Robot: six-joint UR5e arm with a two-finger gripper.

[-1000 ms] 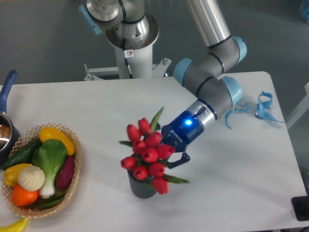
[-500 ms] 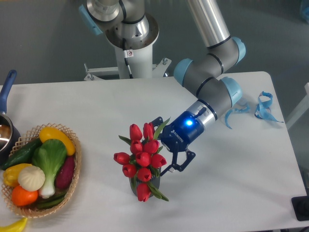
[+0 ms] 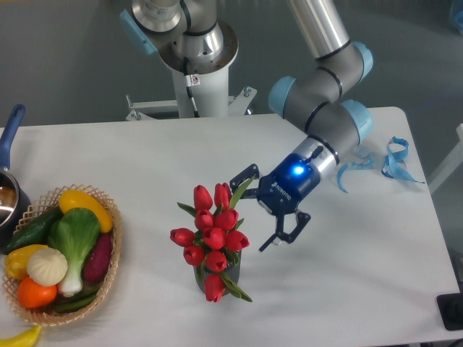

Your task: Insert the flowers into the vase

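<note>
The flowers [image 3: 212, 237], a bunch of red tulip buds with green leaves, stand in the vase [image 3: 233, 274]. The vase is dark grey and mostly hidden under the blooms, near the table's front middle. My gripper [image 3: 260, 210] is open, its two black fingers spread wide. It sits just right of the bunch and a little above it, holding nothing. One finger points up-left toward the top leaves, the other [image 3: 283, 233] points down.
A wicker basket [image 3: 110, 256] of toy vegetables stands at the left front. A dark pot with a blue handle [image 3: 10, 134] sits at the far left edge. Blue ribbon scraps [image 3: 394, 160] lie at the right rear. The arm's base [image 3: 194, 72] stands behind the table.
The bunch dropped upright into the vase and shifted left. My gripper opened, let go of the flowers and drew back to the right and rear.
</note>
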